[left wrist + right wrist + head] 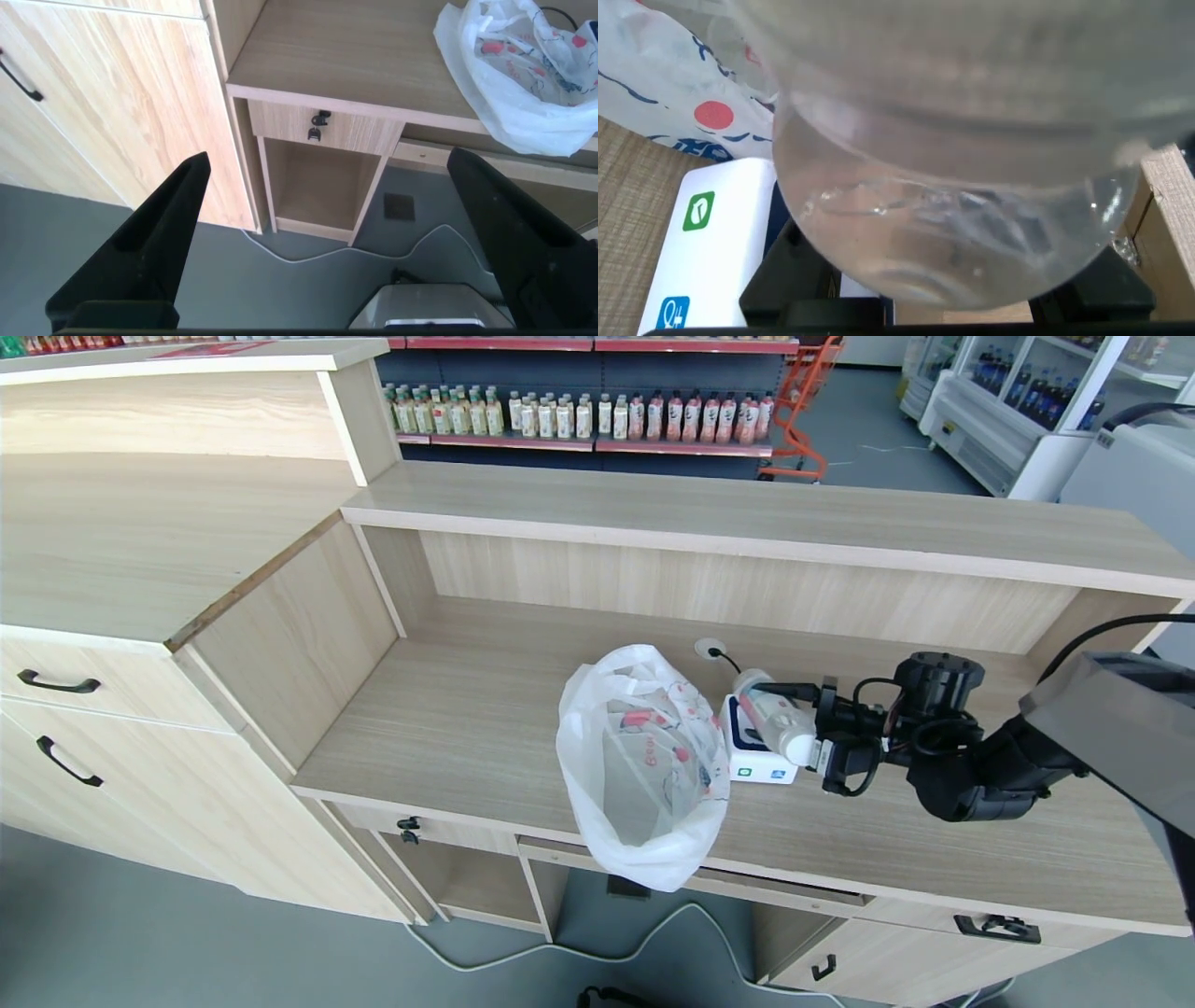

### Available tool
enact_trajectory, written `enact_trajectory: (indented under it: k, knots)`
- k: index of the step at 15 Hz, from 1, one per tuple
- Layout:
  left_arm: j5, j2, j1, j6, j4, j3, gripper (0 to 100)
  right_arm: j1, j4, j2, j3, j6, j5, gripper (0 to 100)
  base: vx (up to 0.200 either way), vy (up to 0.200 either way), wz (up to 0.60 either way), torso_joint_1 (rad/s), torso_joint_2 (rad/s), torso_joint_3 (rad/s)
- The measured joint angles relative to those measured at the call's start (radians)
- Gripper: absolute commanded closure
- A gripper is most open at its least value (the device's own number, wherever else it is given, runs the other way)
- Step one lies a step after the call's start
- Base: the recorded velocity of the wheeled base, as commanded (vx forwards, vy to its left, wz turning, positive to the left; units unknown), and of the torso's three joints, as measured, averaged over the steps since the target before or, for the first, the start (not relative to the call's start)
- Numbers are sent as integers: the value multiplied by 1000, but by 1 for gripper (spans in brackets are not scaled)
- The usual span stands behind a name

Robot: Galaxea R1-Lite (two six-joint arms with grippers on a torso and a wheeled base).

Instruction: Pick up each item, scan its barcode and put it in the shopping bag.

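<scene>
My right gripper [792, 719] is clamped around a clear drinks bottle [771, 713] with a pink and red label. One dark finger runs along the far side of the bottle, and the other finger is hidden behind it. The bottle hangs tilted just above the white barcode scanner [758, 758]. I cannot tell whether the two touch, and the bottle covers the scanner's window. The end nearest the gripper looks white, but I cannot confirm that it is a cap.

In the right wrist view the bottle [952, 177] sits so close that its clear wall blurs most of what lies behind. A corner of the scanner [701, 243] with green and blue marks shows beside it, along with a fold of the shopping bag [663, 84].

The white plastic shopping bag [644, 765] stands open on the wooden counter [448, 719], touching the scanner's left side and sagging over the front edge. Red and white printed packs show through the film, but I cannot identify them.

My left gripper [329, 168] is raised in front of the counter with its fingers [140, 252] spread wide and nothing between them. Beyond them are a locked drawer [318, 126] and a cable [308, 254] on the floor. The shopping bag [523, 84] is cut off at the view's edge.
</scene>
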Motion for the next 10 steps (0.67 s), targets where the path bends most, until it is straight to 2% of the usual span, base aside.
enact_trajectory:
  k: [3, 5, 10]
  knots:
    - [0, 0, 0, 0, 0, 0, 0, -1, 1, 6, 0, 1, 0, 100, 0, 0, 0, 0, 0, 0]
    - [0, 0, 0, 0, 0, 0, 0, 0, 2, 0, -3, 66, -3, 100, 0, 0, 0, 0, 0, 0]
    - [0, 0, 0, 0, 0, 0, 0, -33, 6, -146, 0, 449, 0, 100, 0, 0, 0, 0, 0, 0]
